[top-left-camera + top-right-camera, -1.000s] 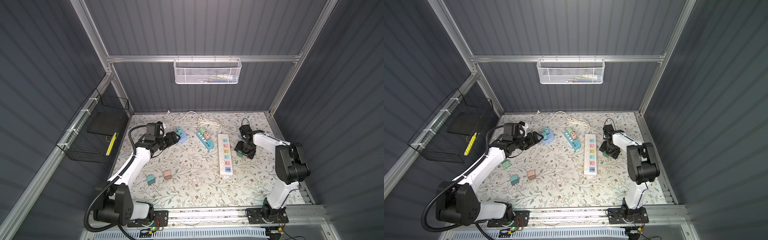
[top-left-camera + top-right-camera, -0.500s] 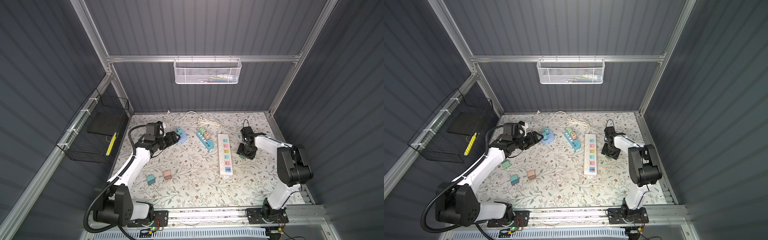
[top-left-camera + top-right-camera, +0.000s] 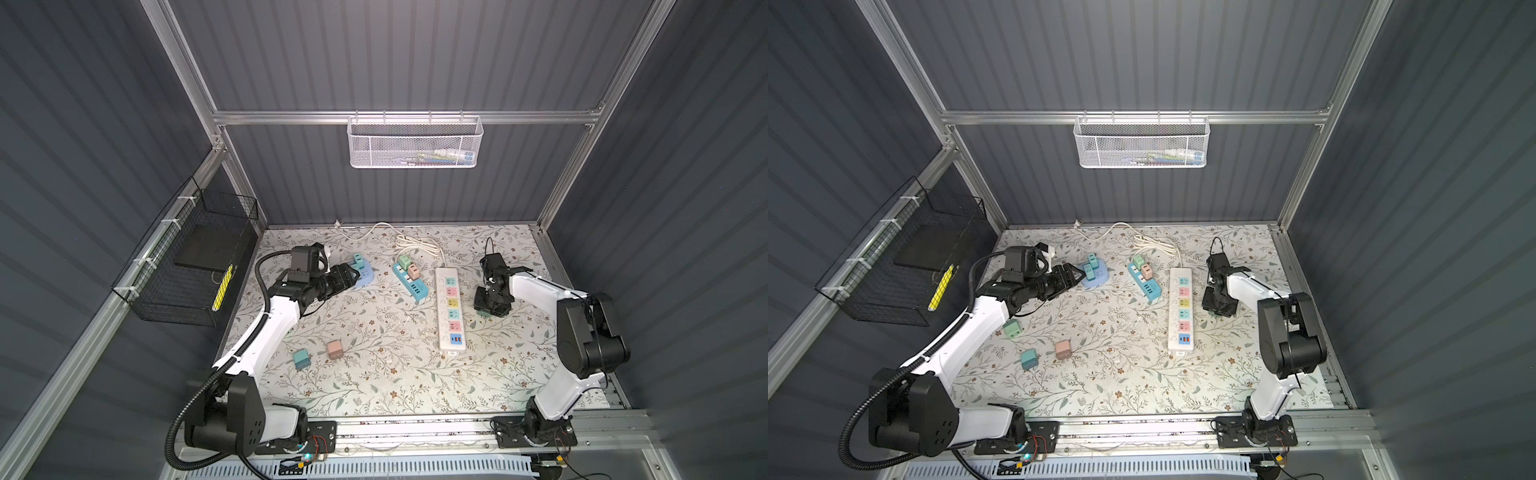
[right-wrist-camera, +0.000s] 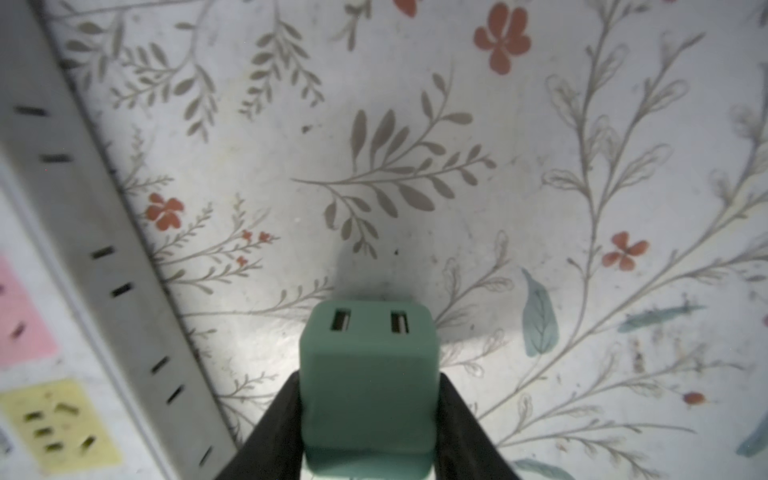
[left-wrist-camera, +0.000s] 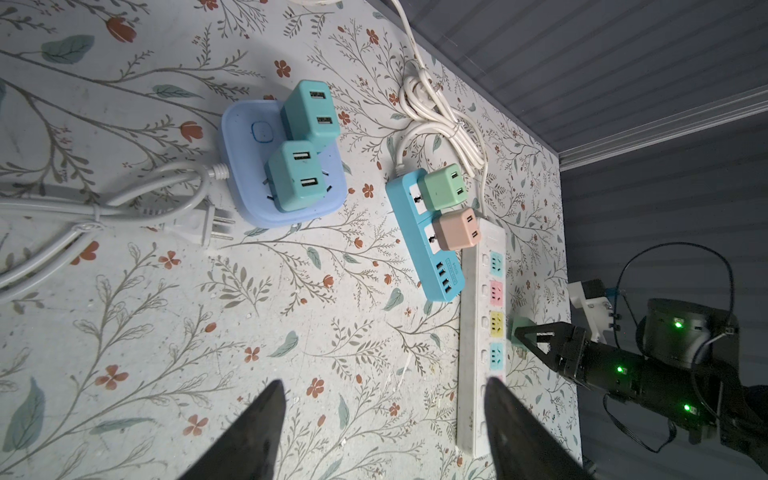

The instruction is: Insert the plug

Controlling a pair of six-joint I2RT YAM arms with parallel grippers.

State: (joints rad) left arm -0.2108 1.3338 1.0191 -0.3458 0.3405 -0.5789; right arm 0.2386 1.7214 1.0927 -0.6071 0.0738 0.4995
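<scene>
A green plug (image 4: 370,374) with two USB slots lies on the floral mat just right of the white power strip (image 3: 450,309), beside its yellow socket (image 4: 58,419). My right gripper (image 4: 370,392) is shut on this plug, one black finger against each side. From the left wrist view, the plug (image 5: 523,332) peeks out behind a right fingertip. In both top views the right gripper (image 3: 490,309) (image 3: 1219,309) hides it. My left gripper (image 5: 384,390) is open and holds nothing, hovering next to the light blue socket hub (image 3: 363,278).
Two teal plugs sit in the light blue hub (image 5: 249,195). A blue strip (image 3: 411,282) carries a green and a pink plug. Loose teal (image 3: 301,359), pink (image 3: 334,350) and green (image 3: 1012,329) plugs lie front left. A coiled white cord (image 3: 415,245) lies at the back.
My right gripper's jaws have closed onto the green plug beside the white strip. The left arm has stayed almost still.
</scene>
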